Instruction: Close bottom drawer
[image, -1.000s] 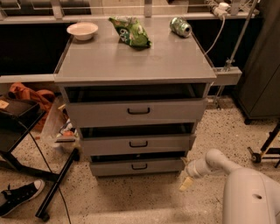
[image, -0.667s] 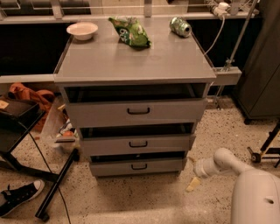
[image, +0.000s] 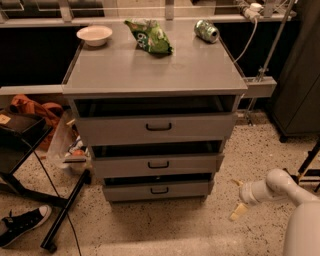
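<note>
The grey cabinet (image: 155, 70) has three drawers, all pulled out a little. The bottom drawer (image: 125, 191) is the narrowest and lowest, with a small black loop handle (image: 159, 190); a dark gap shows above its front. The middle drawer (image: 120, 166) and top drawer (image: 110, 129) sit above it. My gripper (image: 236, 198) is on the white arm (image: 275, 187) at the lower right, just right of the bottom drawer's front corner and apart from it. Its pale fingers (image: 237, 212) are spread open and hold nothing.
On the cabinet top stand a white bowl (image: 94, 34), a green snack bag (image: 150, 35) and a green can (image: 206, 30). A black stand leg (image: 65, 212) and a shoe (image: 22, 225) lie on the floor at left. A dark cabinet (image: 300, 75) stands at right.
The arm and gripper have moved right, away from the bottom drawer's front corner. The drawers have not visibly moved.
</note>
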